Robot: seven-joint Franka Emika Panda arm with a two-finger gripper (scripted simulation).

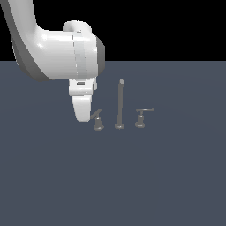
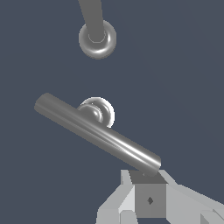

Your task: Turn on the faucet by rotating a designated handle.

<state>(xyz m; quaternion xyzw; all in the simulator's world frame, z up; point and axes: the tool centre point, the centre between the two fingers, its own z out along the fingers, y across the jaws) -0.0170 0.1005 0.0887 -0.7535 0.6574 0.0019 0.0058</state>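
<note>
Your gripper (image 2: 148, 199) sat closest to the wrist camera, its finger (image 2: 149, 200) touching the near end of the handle (image 2: 97, 133); you could not tell from either view how wide the jaws stood. That handle's long bar lay tilted across its flared base. Beyond it rose the spout rod (image 2: 97, 37) of the faucet (image 1: 119, 106). In the exterior view, your gripper (image 1: 84, 114) hung just beside the handle (image 1: 97, 120), with the second lever (image 1: 141, 117) past the rod on the exterior view's right.

Wide side exterior; close wrist above handle (image 2: 97, 133)
</note>
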